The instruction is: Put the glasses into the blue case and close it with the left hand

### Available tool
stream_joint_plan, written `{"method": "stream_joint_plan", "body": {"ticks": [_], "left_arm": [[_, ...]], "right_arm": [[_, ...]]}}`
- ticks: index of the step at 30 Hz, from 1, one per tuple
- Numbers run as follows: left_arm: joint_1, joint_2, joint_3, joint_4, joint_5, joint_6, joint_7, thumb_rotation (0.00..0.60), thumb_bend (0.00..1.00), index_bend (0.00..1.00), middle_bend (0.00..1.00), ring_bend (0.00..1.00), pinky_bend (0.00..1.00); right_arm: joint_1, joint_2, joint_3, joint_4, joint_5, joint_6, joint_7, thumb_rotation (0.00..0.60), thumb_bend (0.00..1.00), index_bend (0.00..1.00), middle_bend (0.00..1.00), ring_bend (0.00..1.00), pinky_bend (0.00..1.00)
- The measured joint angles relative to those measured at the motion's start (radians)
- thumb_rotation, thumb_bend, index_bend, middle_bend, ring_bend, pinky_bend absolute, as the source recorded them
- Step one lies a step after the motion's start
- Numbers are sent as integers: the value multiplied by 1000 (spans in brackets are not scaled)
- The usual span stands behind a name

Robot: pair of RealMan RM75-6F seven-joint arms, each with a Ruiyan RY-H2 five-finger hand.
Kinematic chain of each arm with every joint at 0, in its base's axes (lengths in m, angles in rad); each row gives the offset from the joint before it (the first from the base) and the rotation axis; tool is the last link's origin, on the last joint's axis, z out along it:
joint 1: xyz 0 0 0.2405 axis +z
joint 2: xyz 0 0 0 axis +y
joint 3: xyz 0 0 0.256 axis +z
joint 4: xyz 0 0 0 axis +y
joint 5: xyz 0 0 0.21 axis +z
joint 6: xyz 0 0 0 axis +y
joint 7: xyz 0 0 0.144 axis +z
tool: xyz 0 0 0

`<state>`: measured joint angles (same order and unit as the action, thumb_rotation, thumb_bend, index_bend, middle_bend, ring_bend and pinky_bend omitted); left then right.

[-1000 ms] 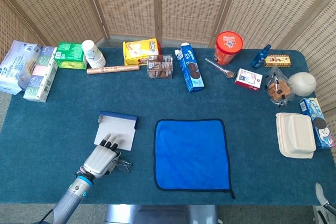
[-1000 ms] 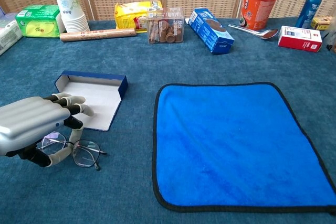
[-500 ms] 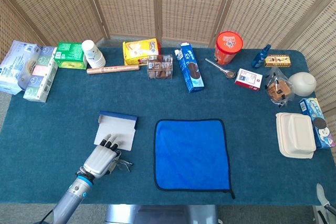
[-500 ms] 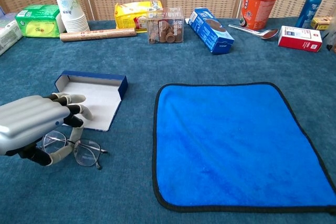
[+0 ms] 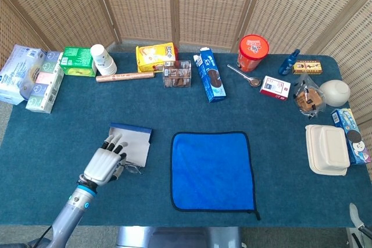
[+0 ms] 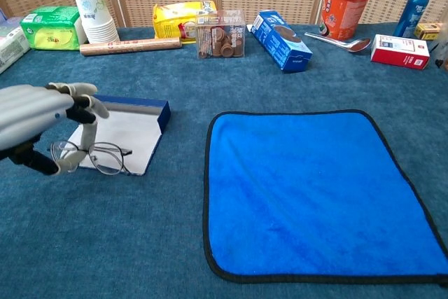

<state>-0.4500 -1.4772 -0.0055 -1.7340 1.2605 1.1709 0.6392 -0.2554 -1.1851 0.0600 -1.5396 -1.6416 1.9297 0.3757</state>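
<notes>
I have the glasses (image 6: 98,156) pinched in my left hand (image 6: 38,120), thumb and fingers pressed on the frame, and they hang over the 6 o'clock edge of the open blue case (image 6: 133,127) on the tabletop (image 6: 210,82), not yet laid inside. By my reckoning the pickup is done; setting them in and shutting the lid remain. My right hand is only partly in sight

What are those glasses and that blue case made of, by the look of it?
Glasses: thin dark wire frame, likely metal, with clear lenses that the case shows through. Case: rigid, probably card or plastic, matte blue outside, plain white lining.
</notes>
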Motion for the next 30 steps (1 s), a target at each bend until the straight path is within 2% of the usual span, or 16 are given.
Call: {"method": "stream_joint_plan", "body": {"ticks": [9, 12, 22, 30], "left_arm": [[-30, 12, -49, 43, -67, -26, -2, 591, 433, 639, 207, 0, 60], [-40, 4, -61, 71, -81, -34, -7, 590, 430, 639, 194, 0, 13], [-89, -63, -112, 207, -106, -62, -40, 588, 419, 608, 156, 0, 0], [-113, -117, -123, 282, -92, -76, -103, 592, 405, 580, 144, 0, 0]], "right_arm": [[2, 1, 0, -3, -3, -2, 0, 406, 331, 47, 126, 0, 103], [3, 3, -2, -5, -4, -4, -1, 405, 331, 45, 126, 0, 105], [4, 7, -2, -16, -5, -6, -9, 405, 332, 41, 126, 0, 107], [4, 9, -3, -19, -4, -5, -10, 403, 333, 42, 126, 0, 107]]}}
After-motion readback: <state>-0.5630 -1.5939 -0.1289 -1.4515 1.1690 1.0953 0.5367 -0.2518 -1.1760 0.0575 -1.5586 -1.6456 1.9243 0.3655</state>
